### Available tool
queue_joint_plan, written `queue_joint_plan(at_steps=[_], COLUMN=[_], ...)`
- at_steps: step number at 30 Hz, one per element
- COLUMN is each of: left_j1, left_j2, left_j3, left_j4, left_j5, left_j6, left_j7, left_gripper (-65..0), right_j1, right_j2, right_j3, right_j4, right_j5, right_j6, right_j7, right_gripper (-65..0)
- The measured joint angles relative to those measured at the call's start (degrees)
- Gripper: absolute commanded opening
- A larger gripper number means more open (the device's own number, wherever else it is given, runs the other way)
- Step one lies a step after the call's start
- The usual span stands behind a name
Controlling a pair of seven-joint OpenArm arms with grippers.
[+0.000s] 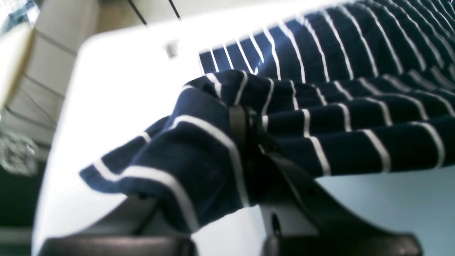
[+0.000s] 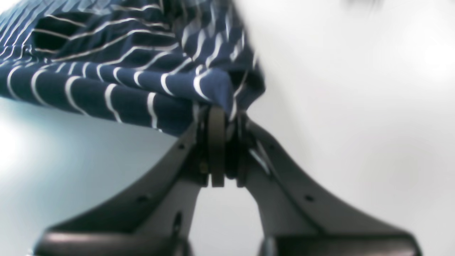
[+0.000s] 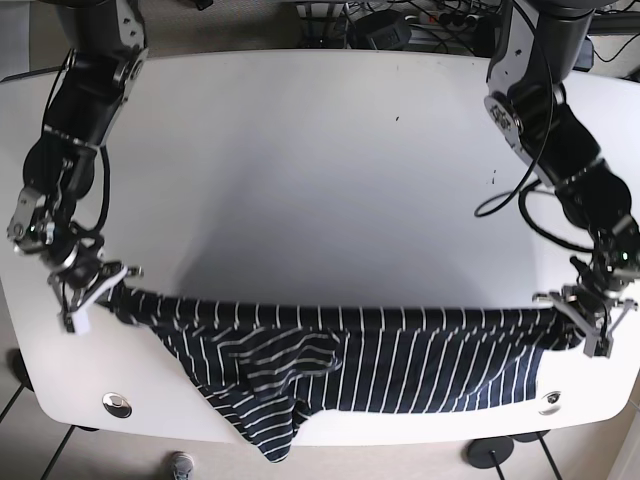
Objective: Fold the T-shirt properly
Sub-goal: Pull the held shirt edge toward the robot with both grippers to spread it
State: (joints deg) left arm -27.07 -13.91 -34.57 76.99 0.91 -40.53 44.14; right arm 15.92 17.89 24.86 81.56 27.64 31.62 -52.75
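Observation:
The navy T-shirt (image 3: 340,355) with thin white stripes is stretched across the near part of the white table (image 3: 320,170), its top edge lifted taut between both grippers and its lower part hanging over the front edge. My left gripper (image 3: 578,322) is shut on the shirt's edge at the base view's right; its wrist view shows cloth (image 1: 220,142) pinched between the fingers (image 1: 238,121). My right gripper (image 3: 105,290) is shut on the opposite edge at the base view's left; its wrist view shows cloth (image 2: 149,78) clamped in the pads (image 2: 217,142).
Cables and a power strip (image 3: 400,20) lie on the floor behind the table. Round metal fittings (image 3: 117,404) sit in the table's near corners. The table's front edge runs just under the shirt.

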Motion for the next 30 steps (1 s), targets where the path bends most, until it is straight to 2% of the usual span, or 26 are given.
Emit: queue_joint_plan(at_steps=[2,5,7,13,17,19,21,22,24,26,29,30], left_j1=[7.7,19.2,24.2,37.6,43.3,44.9,46.5,47.1,47.0,46.4,42.3,41.3], left_j2=[0.1,0.2,0.1,3.5,3.5,3.5,3.5,3.5,3.7,3.4,3.8,3.5], left_j3=[-0.9,-1.0,-2.3,-6.8,-6.8,-6.8,-6.8,-6.8,-8.3,-9.0,-9.1,-8.9], left_j4=[1.7,7.0,9.9,20.0,23.3,23.8,24.5,24.6,24.6,24.7,26.6,28.5], left_j5=[-3.2,-9.0,-11.3,-13.2,-13.2,-13.2,-13.2,-13.2,-13.2,-13.0,-13.0,-13.3], left_j6=[0.0,0.1,0.1,0.2,0.2,0.2,0.2,0.2,0.2,0.5,0.4,0.5], left_j7=[0.3,-0.1,0.0,0.0,0.0,-0.1,0.0,0.0,0.0,0.0,0.1,-0.4], left_gripper=[-65.0,-65.0,-65.0,-65.0,-65.0,-64.2,-48.8,-37.4,-26.5,-26.7,-26.7,-26.7], right_j1=[-6.3,-16.3,-20.4,-32.2,-37.4,-39.1,-41.5,-42.7,-43.0,-39.9,-30.7,-26.8], right_j2=[-1.2,-3.4,-4.3,-5.9,-6.3,-6.3,-7.3,-8.2,-8.5,-8.8,-8.8,-8.0], right_j3=[2.6,5.4,7.1,8.1,8.1,8.1,8.2,8.2,9.4,10.3,10.7,10.4], right_j4=[0.4,3.8,6.5,15.6,19.8,21.0,23.4,25.4,27.3,27.1,22.2,18.3], right_j5=[-0.2,-0.3,-0.4,-0.3,-0.3,-0.4,-0.4,-0.4,-0.2,-1.4,-0.6,-0.7], right_j6=[1.68,1.73,1.88,1.88,1.88,2.10,3.45,4.13,4.44,4.22,4.17,4.15], right_j7=[0.4,1.4,1.4,1.7,1.7,1.7,1.7,1.7,1.8,1.6,2.1,1.9], right_gripper=[-63.1,-63.1,-63.1,-63.1,-62.6,-56.3,-37.3,-24.4,-8.6,-4.0,-3.8,-3.8])
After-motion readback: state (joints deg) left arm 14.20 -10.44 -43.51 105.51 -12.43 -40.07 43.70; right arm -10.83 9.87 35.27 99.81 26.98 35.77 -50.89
